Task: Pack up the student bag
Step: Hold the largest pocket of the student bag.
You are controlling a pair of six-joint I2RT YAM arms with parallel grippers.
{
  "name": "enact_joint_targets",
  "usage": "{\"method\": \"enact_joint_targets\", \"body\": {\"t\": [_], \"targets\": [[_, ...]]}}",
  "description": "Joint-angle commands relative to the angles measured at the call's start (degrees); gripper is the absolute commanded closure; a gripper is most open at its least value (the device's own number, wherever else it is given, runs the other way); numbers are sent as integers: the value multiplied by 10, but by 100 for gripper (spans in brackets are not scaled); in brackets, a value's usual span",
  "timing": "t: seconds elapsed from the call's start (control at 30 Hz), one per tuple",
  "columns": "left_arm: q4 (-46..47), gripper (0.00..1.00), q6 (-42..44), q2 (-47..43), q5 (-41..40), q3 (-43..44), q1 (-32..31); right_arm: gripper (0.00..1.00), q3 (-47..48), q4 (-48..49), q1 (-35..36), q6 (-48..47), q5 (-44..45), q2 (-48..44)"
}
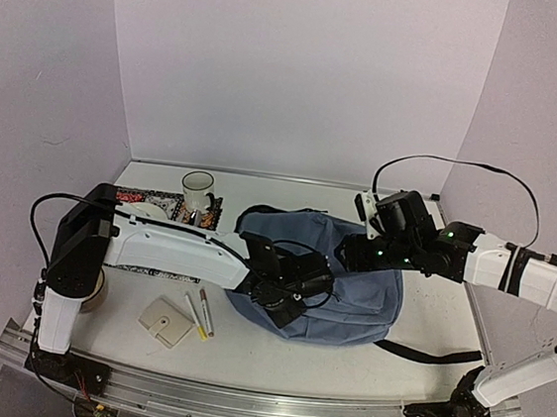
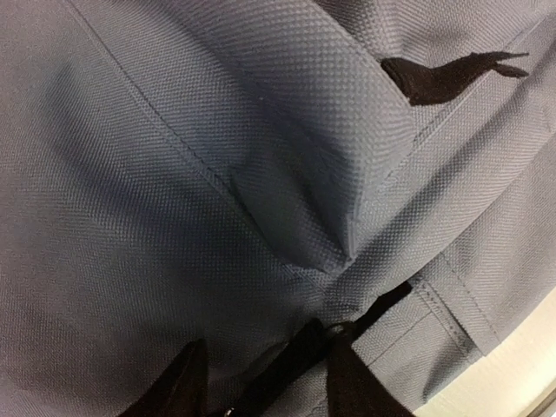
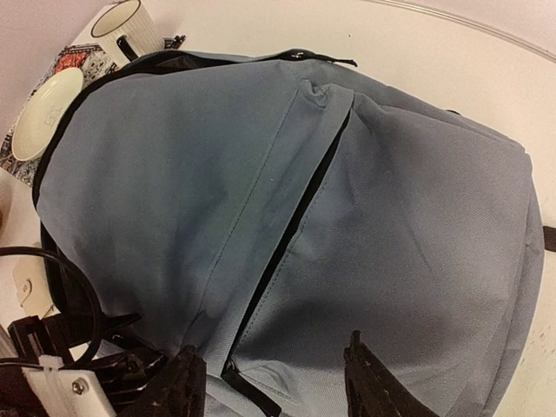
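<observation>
The student bag (image 1: 360, 282) lies flat in the middle of the table, blue-grey with black zippers, and fills the left wrist view (image 2: 217, 174). My left gripper (image 1: 286, 304) is at its near-left edge. Its dark fingers (image 2: 178, 387) stand apart on the fabric, and a black zipper pull (image 2: 300, 360) runs between them, touching the right one. My right gripper (image 1: 351, 251) hovers over the bag's top side. It is open (image 3: 278, 387), straddling the lower end of the front pocket zipper (image 3: 295, 217), with nothing held.
A white mug (image 1: 197, 192) and a plate (image 1: 144, 210) sit on a patterned mat (image 1: 125, 195) at the back left. A beige wallet (image 1: 166, 321) and pens (image 1: 200, 312) lie to the left of the bag. A black strap (image 1: 433, 354) trails right.
</observation>
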Motion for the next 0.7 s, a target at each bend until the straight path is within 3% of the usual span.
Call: {"method": "enact_joint_targets", "body": {"t": [0.0, 0.2, 0.4, 0.67], "targets": [[-17, 66, -3, 10, -19, 34, 6, 46, -3, -7, 0, 4, -13, -16], [-15, 100, -22, -4, -20, 37, 6, 45, -7, 0, 0, 4, -54, -6], [-5, 100, -68, -54, -29, 4, 6, 38, -10, 30, 10, 29, -100, 26], [32, 100, -119, -108, -32, -59, 6, 38, 7, 33, 23, 55, -102, 97]]}}
